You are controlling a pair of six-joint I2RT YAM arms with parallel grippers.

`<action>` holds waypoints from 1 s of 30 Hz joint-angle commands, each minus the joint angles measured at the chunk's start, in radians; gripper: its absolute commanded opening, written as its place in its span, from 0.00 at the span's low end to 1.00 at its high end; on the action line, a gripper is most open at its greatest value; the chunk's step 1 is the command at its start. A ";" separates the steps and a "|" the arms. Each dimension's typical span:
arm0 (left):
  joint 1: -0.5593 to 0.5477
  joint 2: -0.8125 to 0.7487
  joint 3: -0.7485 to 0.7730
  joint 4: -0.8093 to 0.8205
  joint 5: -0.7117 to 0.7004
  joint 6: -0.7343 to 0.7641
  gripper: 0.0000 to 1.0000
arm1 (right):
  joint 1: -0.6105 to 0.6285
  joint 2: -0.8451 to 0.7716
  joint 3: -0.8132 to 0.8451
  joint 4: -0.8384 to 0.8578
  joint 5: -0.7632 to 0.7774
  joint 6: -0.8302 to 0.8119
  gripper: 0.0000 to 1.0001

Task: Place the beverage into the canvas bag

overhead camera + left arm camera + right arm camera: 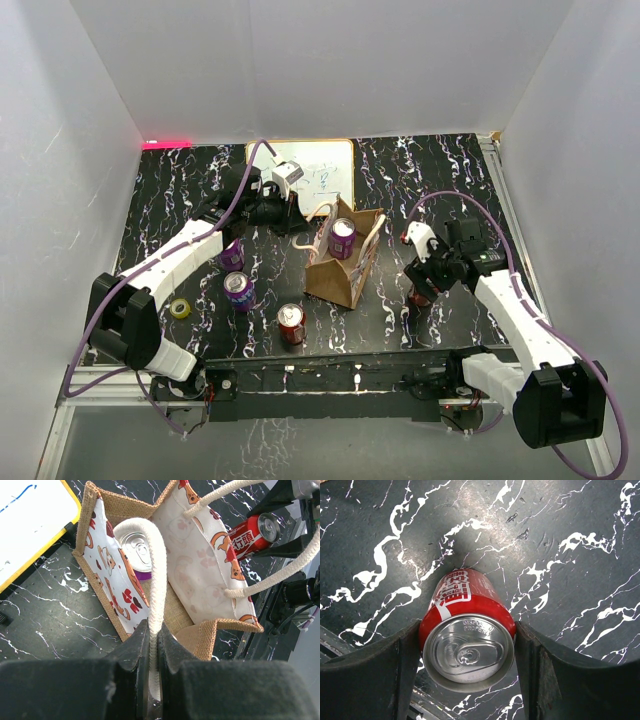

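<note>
Left wrist view: we see our left gripper (pixel 154 632) pinched tight on the cream braided rope handle (pixel 159 565) of the coarse tan canvas bag (pixel 205 632), apparently to keep its mouth open. A silver-topped purple can (pixel 136 547) sits inside. Our right gripper (pixel 468 655) clasps the smooth red aluminium can (pixel 462 597) over the black white-veined table (pixel 560 540), well apart from the bag.
</note>
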 commanded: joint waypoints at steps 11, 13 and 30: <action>0.005 -0.014 0.001 0.005 0.021 0.006 0.00 | -0.003 -0.041 0.345 0.057 -0.130 0.100 0.08; 0.005 -0.011 0.002 0.005 0.020 0.006 0.00 | -0.002 -0.026 0.398 0.080 -0.144 0.112 0.08; 0.005 0.021 0.043 -0.015 0.025 -0.014 0.00 | 0.197 0.227 0.777 0.255 -0.036 0.171 0.08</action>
